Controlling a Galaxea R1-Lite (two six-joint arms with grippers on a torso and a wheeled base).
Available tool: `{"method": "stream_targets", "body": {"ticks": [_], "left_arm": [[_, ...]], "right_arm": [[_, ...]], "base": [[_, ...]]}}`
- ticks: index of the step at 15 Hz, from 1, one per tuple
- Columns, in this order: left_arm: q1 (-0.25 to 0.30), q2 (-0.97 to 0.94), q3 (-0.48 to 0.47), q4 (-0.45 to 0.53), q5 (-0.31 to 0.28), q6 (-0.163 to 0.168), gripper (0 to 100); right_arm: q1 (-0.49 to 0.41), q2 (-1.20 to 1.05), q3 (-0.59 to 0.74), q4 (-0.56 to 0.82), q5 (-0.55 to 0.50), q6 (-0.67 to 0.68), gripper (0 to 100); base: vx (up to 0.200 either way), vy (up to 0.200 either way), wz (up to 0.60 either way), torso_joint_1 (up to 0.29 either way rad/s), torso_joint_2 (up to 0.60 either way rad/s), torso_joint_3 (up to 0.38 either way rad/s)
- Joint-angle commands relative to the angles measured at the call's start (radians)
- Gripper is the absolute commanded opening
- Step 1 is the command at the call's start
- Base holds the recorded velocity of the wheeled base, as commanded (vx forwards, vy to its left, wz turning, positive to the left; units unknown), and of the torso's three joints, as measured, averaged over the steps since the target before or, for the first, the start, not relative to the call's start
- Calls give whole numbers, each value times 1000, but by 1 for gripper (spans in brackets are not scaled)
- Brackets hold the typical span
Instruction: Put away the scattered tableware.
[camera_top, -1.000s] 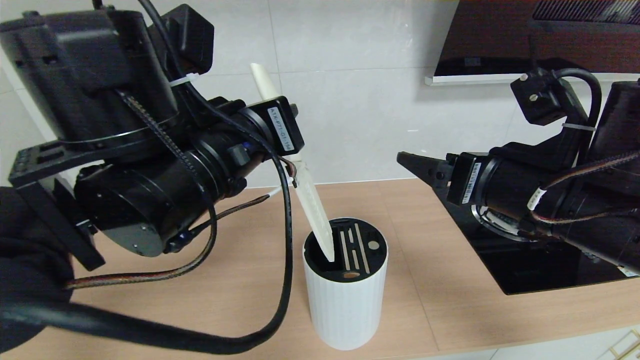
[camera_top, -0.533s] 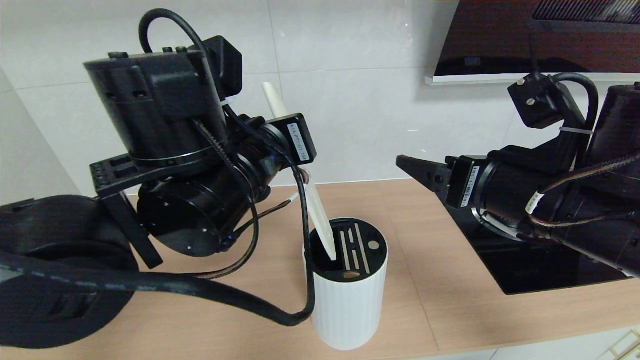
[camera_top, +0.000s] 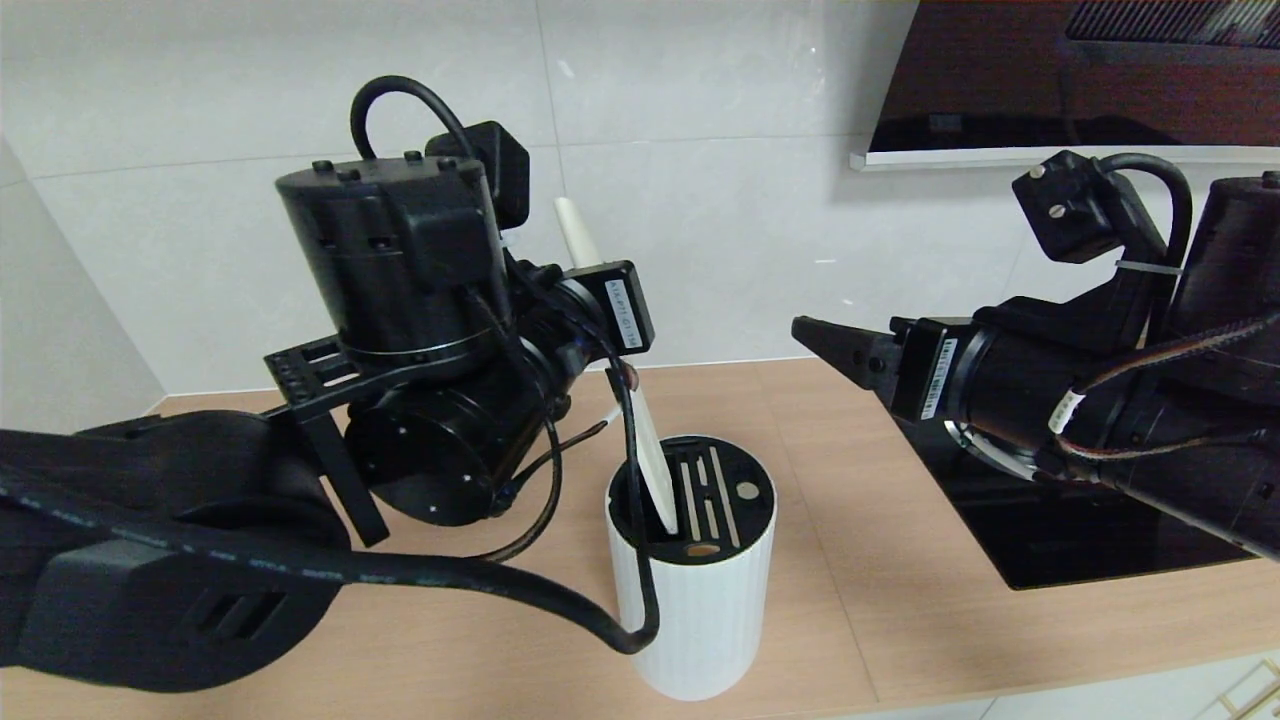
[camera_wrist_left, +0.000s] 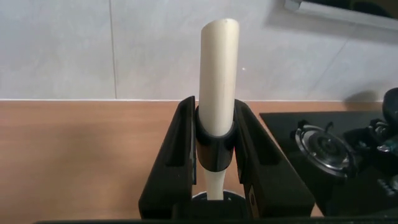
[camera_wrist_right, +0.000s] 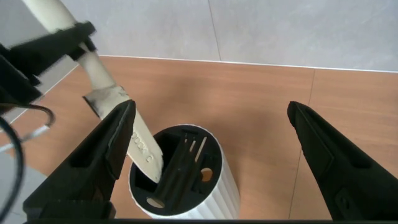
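Observation:
A knife with a cream handle (camera_wrist_left: 217, 68) and a white blade (camera_top: 655, 465) is clamped at the handle by my left gripper (camera_wrist_left: 214, 146), which is shut on it. The knife leans, and its blade tip sits inside the large opening of the white ribbed knife holder (camera_top: 692, 600), beside the narrow slots in the holder's black top. In the right wrist view the same blade (camera_wrist_right: 142, 148) enters the holder (camera_wrist_right: 208, 186). My right gripper (camera_wrist_right: 214, 149) hangs open to the right of the holder and above counter level, holding nothing; its fingertip (camera_top: 815, 335) points towards the knife.
The holder stands on a wooden counter (camera_top: 850, 520) near its front edge. A black cooktop (camera_top: 1050, 545) with a burner (camera_wrist_left: 323, 146) lies to the right, under a range hood (camera_top: 1050, 80). A tiled wall closes the back.
My left arm has shifted right and down, and the knife has sunk lower with its blade deeper in the holder's opening. The right arm has stayed put.

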Motion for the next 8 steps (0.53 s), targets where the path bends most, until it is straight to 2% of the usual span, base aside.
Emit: {"method": "stream_targets", "body": {"ticks": [1, 8], "left_arm": [[0, 38, 7, -27, 6, -1, 0], [-48, 101, 44, -39, 29, -1, 0]], "right_arm": [[0, 3, 1, 0, 0, 0, 100], [0, 3, 6, -2, 0, -1, 100]], "base": [[0, 0, 0, 0, 0, 0], [0, 0, 0, 0, 0, 0]]}}
